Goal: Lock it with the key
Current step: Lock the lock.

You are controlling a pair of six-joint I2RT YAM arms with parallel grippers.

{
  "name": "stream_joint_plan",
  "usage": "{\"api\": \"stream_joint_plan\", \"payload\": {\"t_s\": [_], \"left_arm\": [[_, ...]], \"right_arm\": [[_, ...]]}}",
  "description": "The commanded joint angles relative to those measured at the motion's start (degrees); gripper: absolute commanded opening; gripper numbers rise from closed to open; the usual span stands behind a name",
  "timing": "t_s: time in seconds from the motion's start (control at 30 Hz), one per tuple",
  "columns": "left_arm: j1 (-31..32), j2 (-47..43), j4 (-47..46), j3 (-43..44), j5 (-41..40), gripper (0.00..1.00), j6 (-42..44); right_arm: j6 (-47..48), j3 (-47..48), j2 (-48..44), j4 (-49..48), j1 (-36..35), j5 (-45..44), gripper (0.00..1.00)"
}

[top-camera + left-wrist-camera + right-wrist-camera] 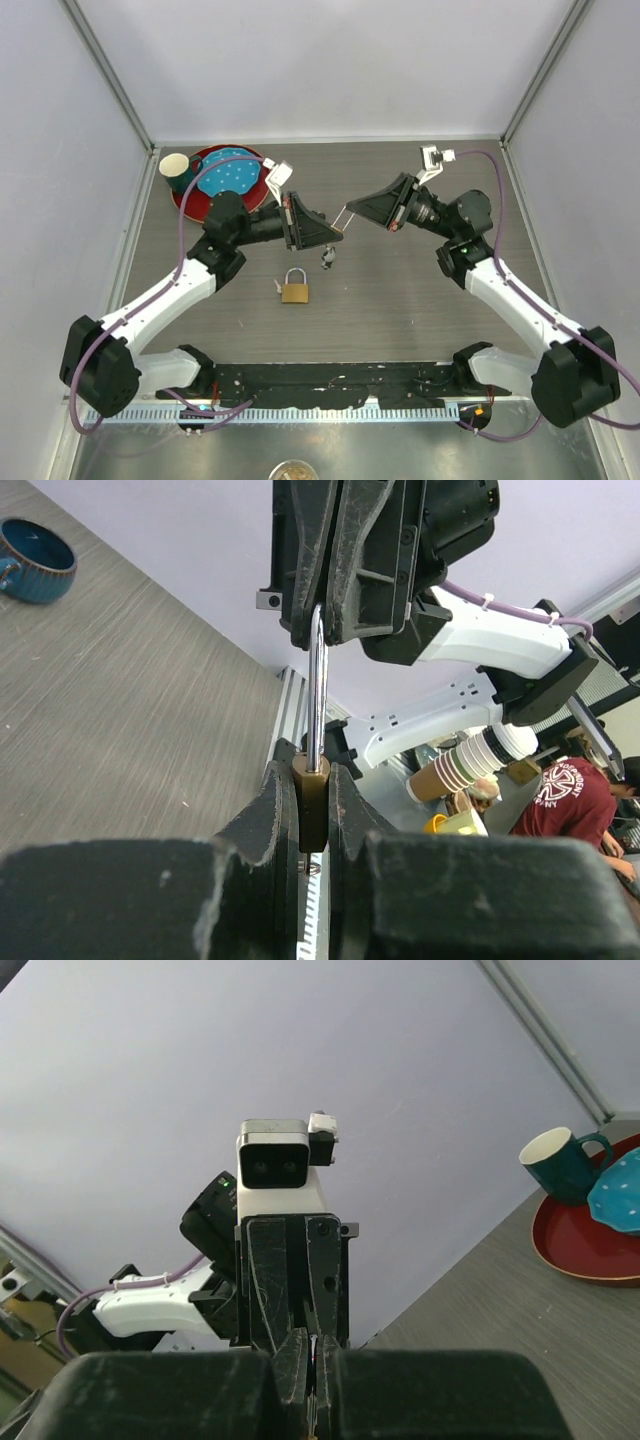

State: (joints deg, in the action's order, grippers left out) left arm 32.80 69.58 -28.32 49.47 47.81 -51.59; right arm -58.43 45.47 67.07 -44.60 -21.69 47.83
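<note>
A small brass padlock (313, 802) is held in the air between the two grippers. My left gripper (313, 772) is shut on its body; this gripper also shows in the top view (334, 236). The silver shackle (317, 695) runs from the body up into my right gripper (320, 630), which is shut on it (316, 1348). In the top view the right gripper (351, 211) meets the left above the table's middle. Keys on a ring (327, 259) hang below the held lock. A second brass padlock (294, 291) lies on the table, nearer the arm bases.
A red plate (200, 200) holding a blue dotted bowl (232, 176) sits at the back left, with a dark blue cup (176, 168) beside it. The cup (560, 1164) and plate (585, 1250) also show in the right wrist view.
</note>
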Motion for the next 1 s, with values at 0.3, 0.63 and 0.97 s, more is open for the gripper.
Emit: {"api": "stream_joint_plan", "payload": {"t_s": [0.3, 0.63, 0.97], "left_arm": [[-4.05, -5.77, -0.51, -0.08, -9.76, 0.0, 1.67], [-4.5, -5.6, -2.88, -0.17, -12.83, 0.0, 0.8], [-4.5, -3.66, -3.77, 0.36, -8.87, 0.0, 0.7]], "right_arm": [[5.52, -12.24, -12.04, 8.3, -0.19, -4.85, 0.01], [4.65, -16.82, -16.88, 9.18, -0.28, -4.59, 0.01], [3.68, -14.27, -15.04, 7.69, -0.37, -6.26, 0.01]]}}
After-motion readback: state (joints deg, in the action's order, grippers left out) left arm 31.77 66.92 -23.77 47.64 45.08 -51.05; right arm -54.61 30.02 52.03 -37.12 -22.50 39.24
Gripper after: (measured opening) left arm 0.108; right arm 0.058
